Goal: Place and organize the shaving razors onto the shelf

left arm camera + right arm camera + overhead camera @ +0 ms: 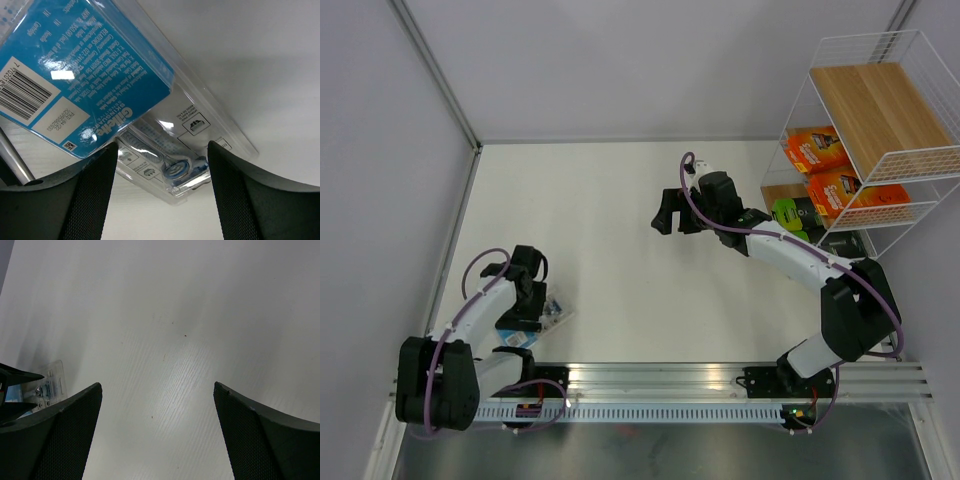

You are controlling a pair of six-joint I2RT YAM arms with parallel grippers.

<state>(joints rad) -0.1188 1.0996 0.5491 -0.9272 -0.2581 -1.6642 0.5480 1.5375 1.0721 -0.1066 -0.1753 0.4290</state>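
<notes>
Well apart from the shelf (880, 110), the clear razor pack (90, 65) lies flat, long axis slanting toward it, one end between the spread fingers of the left claw (162, 150); the right claw (670, 212), spread and empty, hangs nearer the shelf.

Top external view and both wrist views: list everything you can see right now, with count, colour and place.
shelf: one, white wire with light-wood tiers, far right of the table
orange razor packs: two, bright orange, side by side on the middle tier
black and lime-green razor packs: apparently two, lowest tier, partly hidden
clear blister pack: one, clear with a blue card, flat on the table at near left
table: one, white
rail: one, silver, near edge
left pincer: one, black, open, over the blister pack's clear end
right pincer: one, black, open and empty, over bare table mid-right
</notes>
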